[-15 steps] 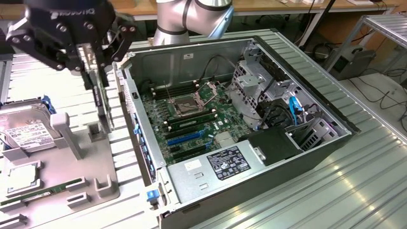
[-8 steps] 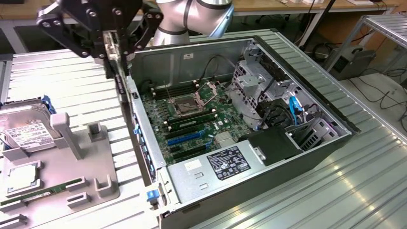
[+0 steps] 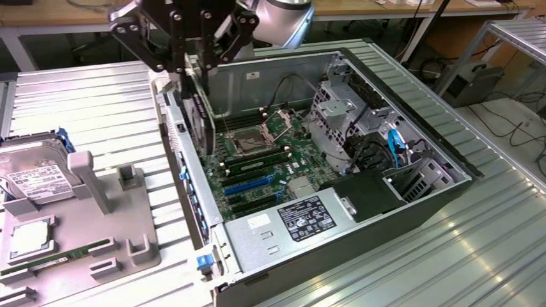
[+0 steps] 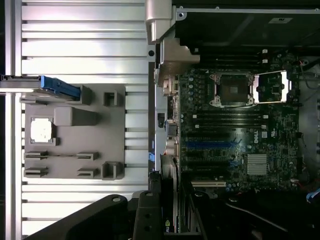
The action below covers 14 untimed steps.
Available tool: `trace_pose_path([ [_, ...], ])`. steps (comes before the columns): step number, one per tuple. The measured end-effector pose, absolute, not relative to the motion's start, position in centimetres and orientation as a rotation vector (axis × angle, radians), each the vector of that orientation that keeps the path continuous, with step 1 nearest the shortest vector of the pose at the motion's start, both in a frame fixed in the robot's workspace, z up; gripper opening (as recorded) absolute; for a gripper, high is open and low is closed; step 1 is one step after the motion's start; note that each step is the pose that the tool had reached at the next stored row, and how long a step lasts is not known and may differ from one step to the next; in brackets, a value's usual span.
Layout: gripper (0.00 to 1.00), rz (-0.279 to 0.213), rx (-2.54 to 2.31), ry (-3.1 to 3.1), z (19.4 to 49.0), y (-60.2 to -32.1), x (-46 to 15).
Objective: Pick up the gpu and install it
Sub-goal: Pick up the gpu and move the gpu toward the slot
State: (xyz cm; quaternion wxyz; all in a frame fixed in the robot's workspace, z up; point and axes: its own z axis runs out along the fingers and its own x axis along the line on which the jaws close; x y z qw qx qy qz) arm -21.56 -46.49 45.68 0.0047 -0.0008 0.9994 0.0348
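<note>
The gpu hangs on edge, a thin dark card with its silver bracket along the case's rear wall at the exterior view's left. My gripper is shut on its upper edge, above the open computer case. The card's lower end reaches down near the motherboard, beside the processor socket; I cannot tell whether it touches. The blue expansion slots lie nearer the power supply. In the wrist view the gpu shows edge-on between my fingers, next to the motherboard and blue slots.
A grey parts fixture stands on the slatted table at the exterior view's left, holding a silver hard drive, a processor chip and a green memory stick. Cables and drive cages crowd the case's far side.
</note>
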Motion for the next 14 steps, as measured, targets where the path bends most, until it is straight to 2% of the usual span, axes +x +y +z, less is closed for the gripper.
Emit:
trace_pose_path([
  [14,0.26,0.109,-0.002,3.15,44.0,-46.4,-14.9],
])
